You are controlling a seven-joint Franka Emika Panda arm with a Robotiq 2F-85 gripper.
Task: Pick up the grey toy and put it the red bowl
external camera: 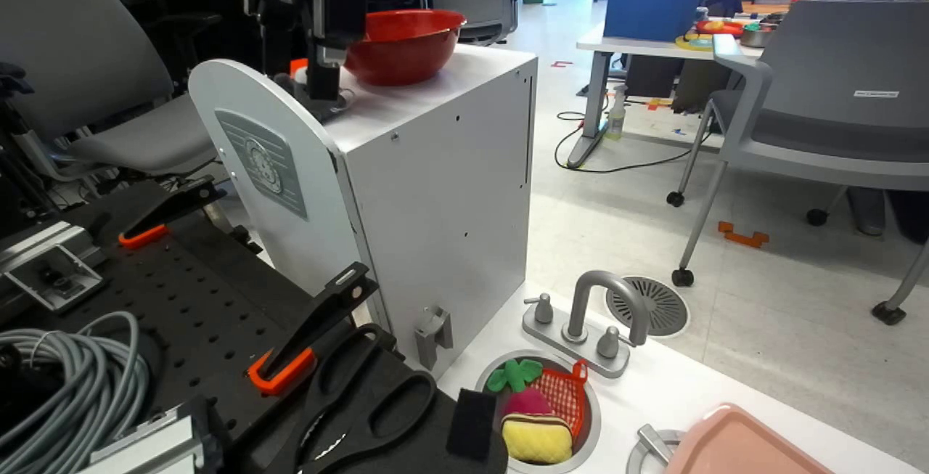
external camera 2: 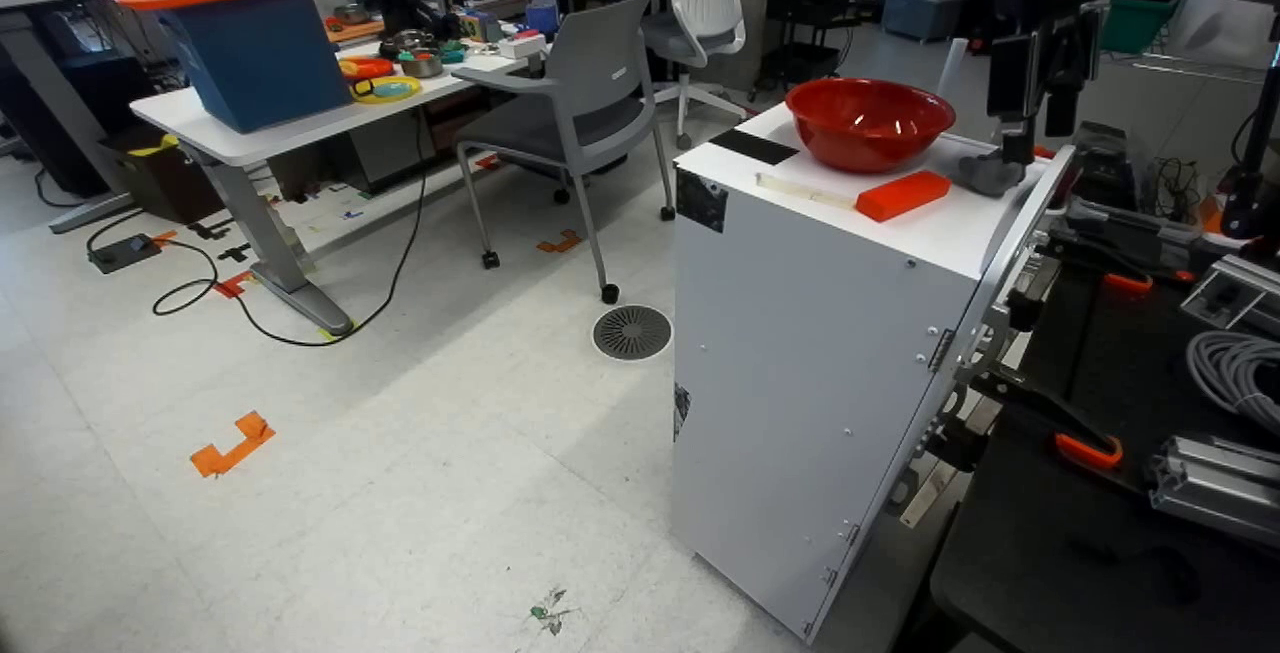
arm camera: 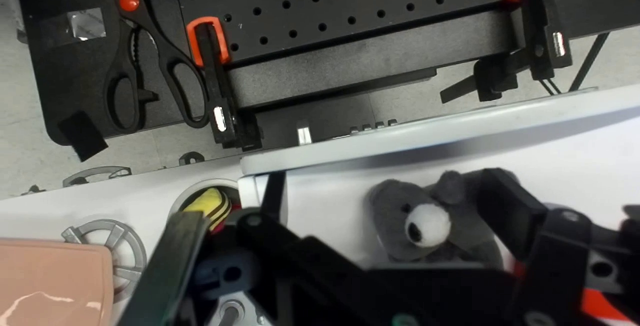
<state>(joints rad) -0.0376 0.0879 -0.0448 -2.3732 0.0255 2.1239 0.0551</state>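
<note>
Near the bowl point(external camera 2: 870, 128), the toy point(arm camera: 435, 218) is resting on the surface point(external camera 2: 950, 238); the end effector point(arm camera: 392, 203) is gaping wide, holding nothing. One finger point(arm camera: 507, 211) is sitting closer, so closing could be shoving the toy.

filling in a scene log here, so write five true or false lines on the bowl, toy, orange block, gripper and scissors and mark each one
1. The red bowl stands upright on the white cabinet. True.
2. The grey toy is inside the bowl. False: the toy lies on the cabinet, outside the bowl.
3. The orange block lies on the cabinet too. True.
4. The gripper is shut. False: the gripper is open, its jaws apart, with the toy showing between them in the wrist view.
5. The scissors lie on the black table. True.
</note>
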